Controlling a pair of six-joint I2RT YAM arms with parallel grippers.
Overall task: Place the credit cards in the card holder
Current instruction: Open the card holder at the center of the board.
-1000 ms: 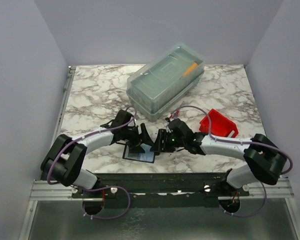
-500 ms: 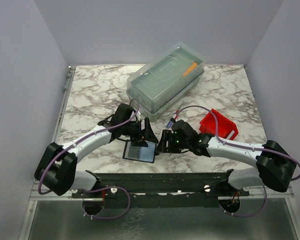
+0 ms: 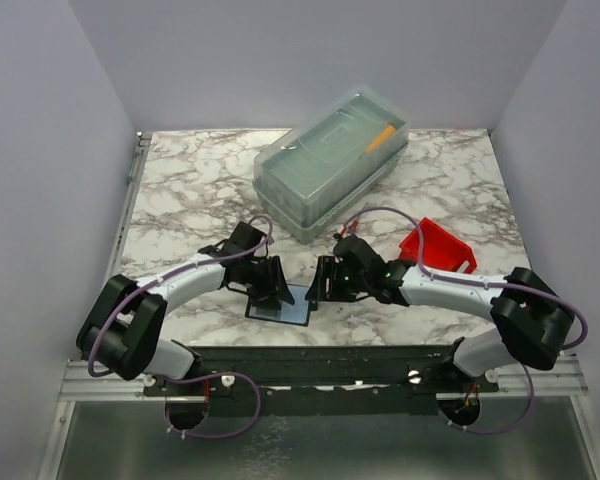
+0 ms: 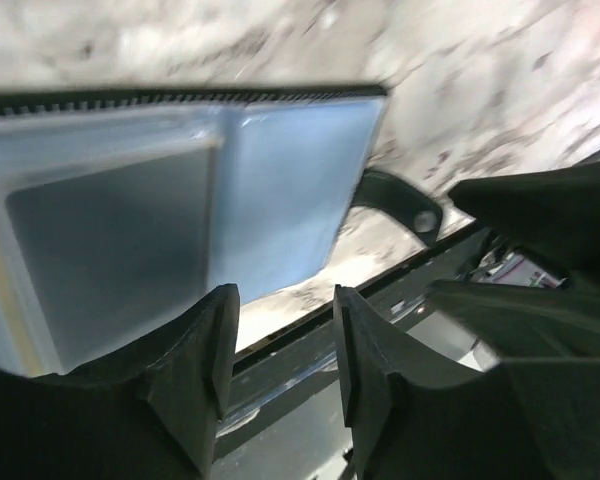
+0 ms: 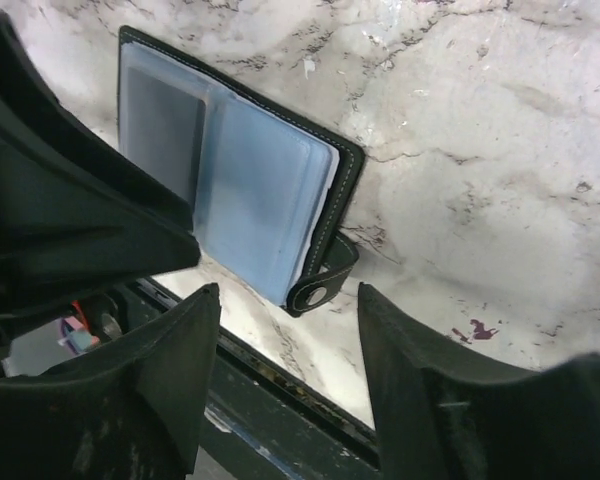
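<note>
Both end effectors empty. Left end effector [image 4: 282,295] partly spread, over the card holder [image 3: 280,305], contact unclear. Right end effector [image 5: 290,290] about half open, just right of it. The card holder lies unfolded on the table [image 3: 180,200].

A small black leather folding card holder [image 3: 280,306] with pale stitching lies open and flat on the marble tabletop [image 3: 180,190], near its front edge, its clear plastic sleeves [image 5: 265,200] facing up. A dark grey card [image 5: 160,118] shows through one sleeve, and the snap strap [image 5: 325,285] juts out from the side.
</note>
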